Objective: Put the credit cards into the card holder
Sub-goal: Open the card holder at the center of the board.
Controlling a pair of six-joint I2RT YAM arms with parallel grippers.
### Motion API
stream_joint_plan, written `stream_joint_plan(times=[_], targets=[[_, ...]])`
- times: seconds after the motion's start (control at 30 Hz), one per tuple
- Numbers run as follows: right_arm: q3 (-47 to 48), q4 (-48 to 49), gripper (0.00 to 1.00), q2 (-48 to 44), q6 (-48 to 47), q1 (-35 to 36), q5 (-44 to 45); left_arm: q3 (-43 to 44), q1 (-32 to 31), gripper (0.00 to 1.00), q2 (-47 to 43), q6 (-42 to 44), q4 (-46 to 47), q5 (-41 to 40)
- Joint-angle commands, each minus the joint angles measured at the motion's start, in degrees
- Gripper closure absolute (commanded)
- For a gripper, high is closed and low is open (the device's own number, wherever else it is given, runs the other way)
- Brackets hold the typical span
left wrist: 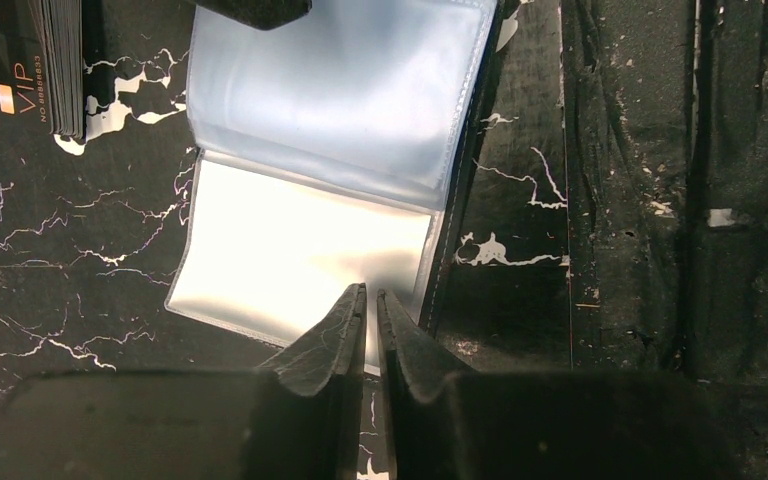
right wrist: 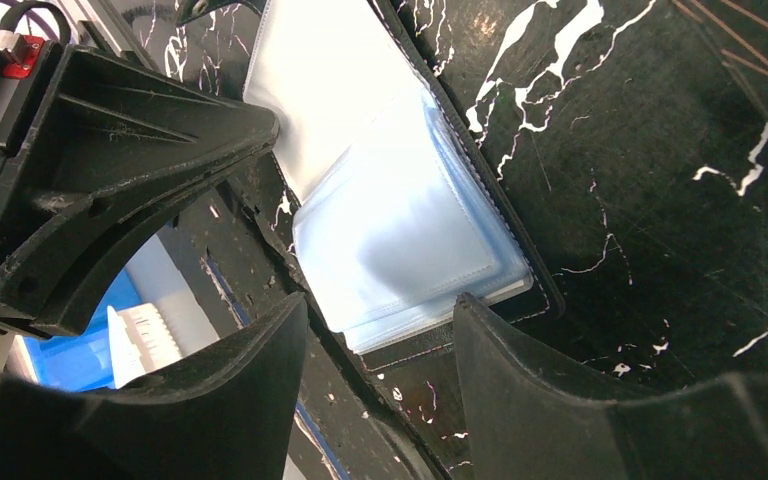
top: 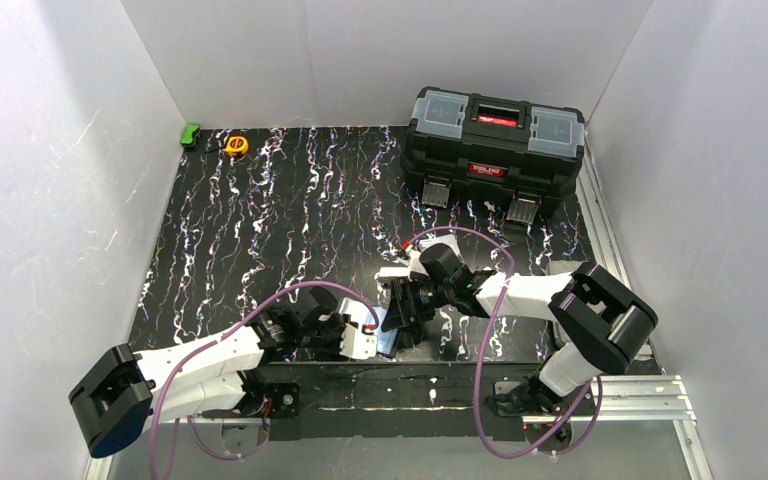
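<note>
The card holder (left wrist: 340,110) lies open on the black marbled table, its bluish clear sleeves facing up and the near sleeve glaring white. It also shows in the right wrist view, the card holder (right wrist: 410,230) fanned into several sleeves. A stack of credit cards (left wrist: 58,60) sits behind the holder, with a dark card marked VIP beside it. My left gripper (left wrist: 371,293) is shut, its tips over the near edge of the white sleeve. My right gripper (right wrist: 380,305) is open and straddles the holder's far edge, with nothing held.
A large black toolbox (top: 495,150) stands at the back right. A yellow tape measure (top: 237,145) and a green object (top: 191,134) lie at the back left. Both grippers (top: 388,325) meet near the table's front edge, by the arm bases.
</note>
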Motion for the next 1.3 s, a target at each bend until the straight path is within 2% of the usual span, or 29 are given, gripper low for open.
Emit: stream_joint_plan(times=[0.0, 1.03, 1.27], targets=[[2.03, 2.40, 0.38, 0.46, -0.20, 0.10, -1.14, -0.61, -0.34, 0.92, -1.06, -0.15, -0.34, 0.13], [4.94, 7.17, 0.40, 2.12, -0.52, 0.36, -5.30, -1.23, -0.39, 0.93, -2.11, -0.12, 0.15, 0.20], [4.56, 3.58, 0.41, 2.47, -1.42, 0.36, -1.84, -1.21, -0.34, 0.94, -2.24, 0.01, 0.06, 0.18]])
